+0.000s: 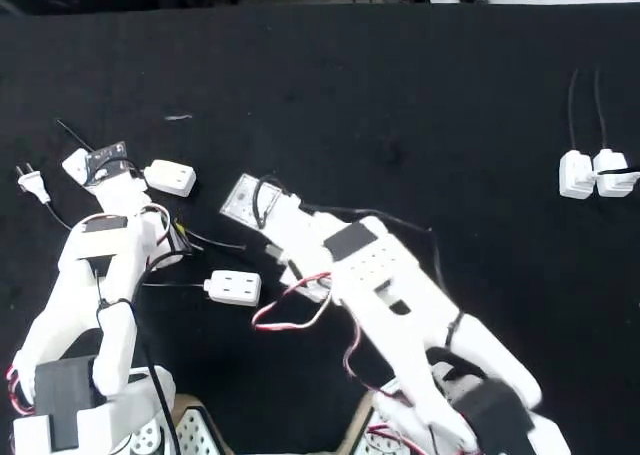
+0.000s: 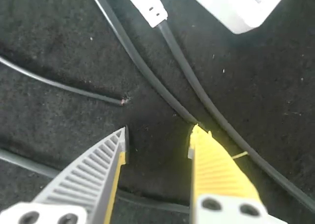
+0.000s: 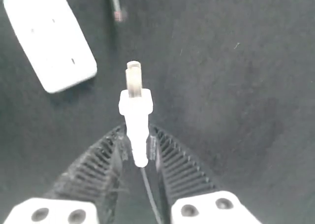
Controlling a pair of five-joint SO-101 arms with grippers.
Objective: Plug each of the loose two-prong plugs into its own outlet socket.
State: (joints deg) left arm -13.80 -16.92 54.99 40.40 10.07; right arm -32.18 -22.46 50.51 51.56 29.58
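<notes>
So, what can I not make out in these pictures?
Left wrist view: the socket is cut off by the picture's edge.
Right wrist view: the plug is seen edge-on, so one prong hides the other.
High view: the far white pair is too small to tell if joined.

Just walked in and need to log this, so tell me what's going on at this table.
The right gripper is shut on a white two-prong plug, its prongs pointing out near a white outlet socket. The left gripper is open above black cables, holding nothing. Another loose plug lies on the table's left side, and a second outlet socket lies between the arms.
</notes>
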